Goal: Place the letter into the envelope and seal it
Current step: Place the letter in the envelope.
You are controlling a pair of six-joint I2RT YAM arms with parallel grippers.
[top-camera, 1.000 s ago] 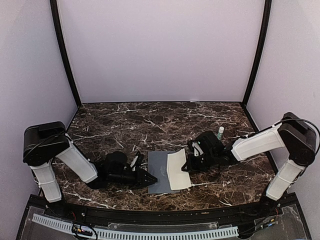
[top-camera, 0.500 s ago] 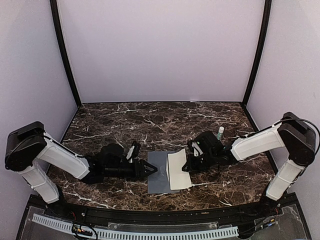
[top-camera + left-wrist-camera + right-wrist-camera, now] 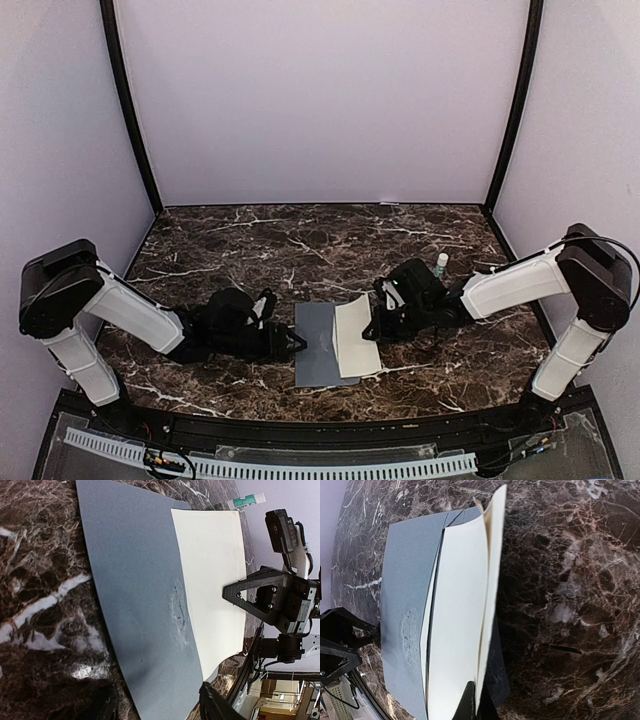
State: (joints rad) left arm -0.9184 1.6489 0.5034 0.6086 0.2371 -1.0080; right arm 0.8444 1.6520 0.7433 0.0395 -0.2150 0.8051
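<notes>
The slate-grey envelope (image 3: 316, 348) lies flat on the marble table, with a rough dried patch near its middle (image 3: 179, 611). The cream letter (image 3: 352, 335) overlaps its right half, tucked partly under a grey layer (image 3: 407, 580). My right gripper (image 3: 372, 330) is shut on the letter's right edge (image 3: 481, 700) and lifts that edge, so the sheet (image 3: 455, 620) bows upward. My left gripper (image 3: 295, 343) sits low at the envelope's left end. It is open, with its dark fingers (image 3: 217, 707) standing either side of the grey paper (image 3: 135, 595), and it holds nothing.
A small white glue stick with a green label (image 3: 441, 264) stands behind the right arm and shows at the top in the left wrist view (image 3: 245, 501). Black frame posts and pale walls enclose the table. The front rail (image 3: 300, 440) runs along the near edge.
My left gripper has opened and drawn back a little to the left at the envelope's end. The right gripper has kept its hold on the letter, nearly still.
</notes>
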